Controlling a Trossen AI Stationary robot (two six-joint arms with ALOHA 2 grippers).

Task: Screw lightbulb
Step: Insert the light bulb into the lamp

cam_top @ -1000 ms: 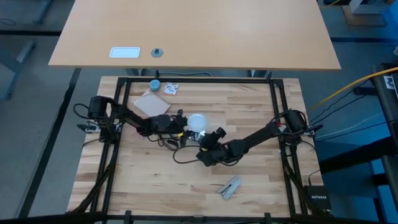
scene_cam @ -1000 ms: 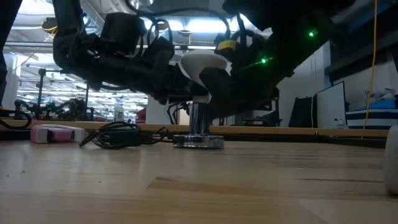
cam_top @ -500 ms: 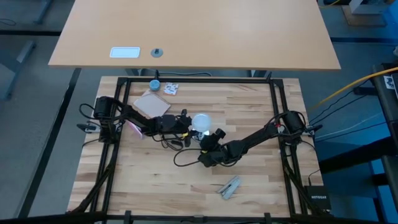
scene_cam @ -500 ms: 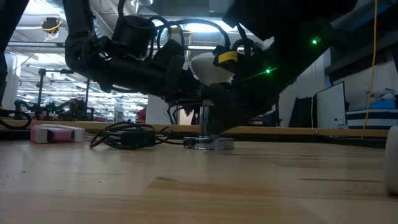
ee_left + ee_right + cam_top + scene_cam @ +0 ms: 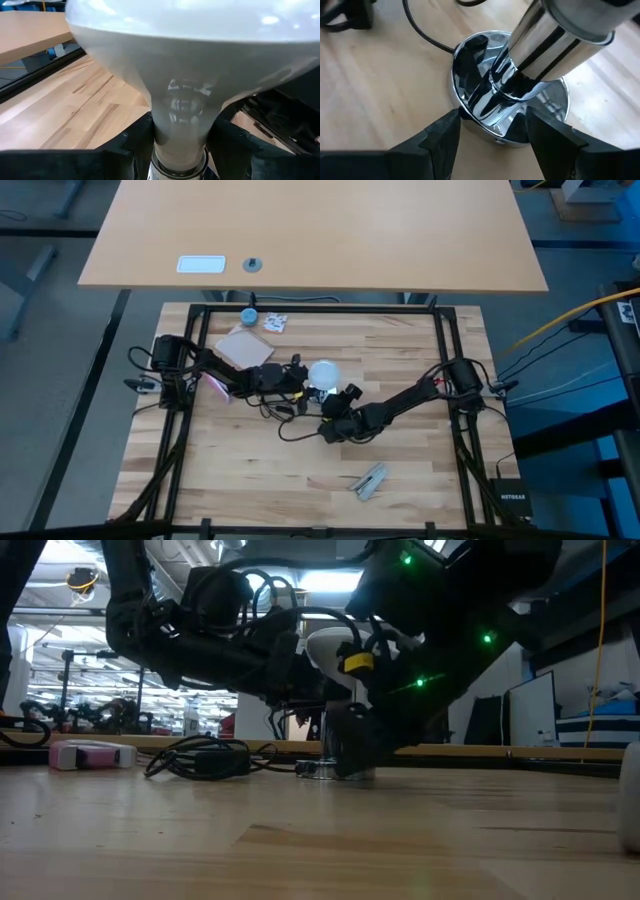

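The frosted-white lightbulb (image 5: 322, 373) stands upright, globe up, on top of a chrome stem (image 5: 545, 45) that rises from a shiny round lamp base (image 5: 540, 107) on the table. My left gripper (image 5: 303, 378) reaches in from the left and is shut on the bulb (image 5: 190, 60). My right gripper (image 5: 335, 420) comes from the right, low at the table, and is part open at the base. In the low view the right gripper (image 5: 350, 745) hides most of the base and stem, below the bulb (image 5: 335, 645). My left gripper pinches the bulb's narrow neck (image 5: 180, 135) between its two fingers, just below the globe. The fingers (image 5: 132, 147) come level from the table's left. The bulb stays upright, its neck end at the top of the stem. My right gripper has its two fingers (image 5: 440, 140), part open, at the near edge of the lamp base. They slant down from the table's right and near side. The base sits flat on the table.
The black cord (image 5: 290, 428) loops on the table from the base, with a black bundle (image 5: 200, 758). A blue cap (image 5: 248, 316), a cardboard piece (image 5: 245, 347) and a small card (image 5: 275, 323) lie far left. A silver object (image 5: 370, 480) lies near the front.
My left gripper has gone a little toward the table's right edge with the bulb, and the lamp base has slid along with it. My right gripper has come down to the base, which it now hides in the low view.
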